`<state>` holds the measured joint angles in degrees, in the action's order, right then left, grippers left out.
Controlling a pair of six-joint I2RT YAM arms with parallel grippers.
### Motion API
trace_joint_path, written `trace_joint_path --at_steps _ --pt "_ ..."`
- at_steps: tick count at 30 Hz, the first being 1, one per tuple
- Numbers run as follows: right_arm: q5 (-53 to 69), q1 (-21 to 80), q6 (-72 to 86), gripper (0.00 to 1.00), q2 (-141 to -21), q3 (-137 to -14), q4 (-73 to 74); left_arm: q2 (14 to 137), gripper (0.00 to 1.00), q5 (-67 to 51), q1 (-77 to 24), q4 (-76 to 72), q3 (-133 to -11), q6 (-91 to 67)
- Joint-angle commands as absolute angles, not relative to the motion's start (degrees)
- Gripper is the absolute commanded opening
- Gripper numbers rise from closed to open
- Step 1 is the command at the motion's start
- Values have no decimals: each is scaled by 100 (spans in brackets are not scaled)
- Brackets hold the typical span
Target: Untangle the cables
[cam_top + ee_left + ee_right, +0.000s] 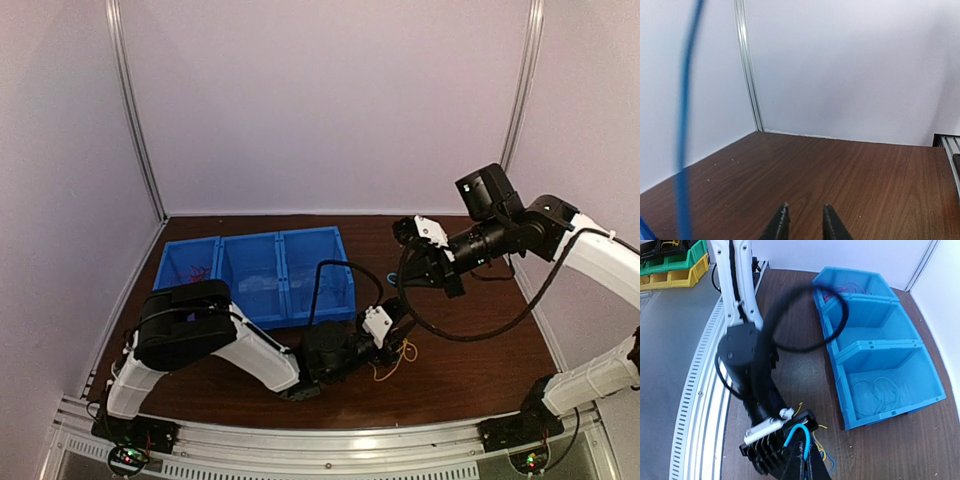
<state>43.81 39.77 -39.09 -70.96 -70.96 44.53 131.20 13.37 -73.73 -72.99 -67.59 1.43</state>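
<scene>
Light-blue cable (798, 430) is pinched in the right gripper (802, 450)'s closed jaws. Left gripper (805, 212), narrowly parted, sits by the yellow cable (404, 351) near the table (470, 372)'s front edge.

My left gripper (393, 322) lies low mid-frame by the yellow cable (402, 353) (blue bins (250, 262) leftward); my right gripper (408, 262), centre-right, touches the light blue cable (392, 277).

We see a robotics lab cell: white panels (320, 100) framed by aluminium posts (135, 110) enclose a wood-grain table (470, 370), and green and yellow parts bins (675, 262) sit stacked at the upper left of the right wrist view.
</scene>
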Motion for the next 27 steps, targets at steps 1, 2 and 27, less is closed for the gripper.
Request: trace_joint_path --at_steps 1,2,27 --pt "4688 3915 -3790 0 -7071 -7646 4623 13512 20 1459 -7385 -6954 -7010 -70" --pt "4683 3900 -3762 0 -7053 -7758 4616 13581 18 1329 -7379 -6870 -7055 -160" --pt "4427 2048 -2941 0 -7596 -13422 4371 13622 0 1363 -7317 -6026 -6349 -126"
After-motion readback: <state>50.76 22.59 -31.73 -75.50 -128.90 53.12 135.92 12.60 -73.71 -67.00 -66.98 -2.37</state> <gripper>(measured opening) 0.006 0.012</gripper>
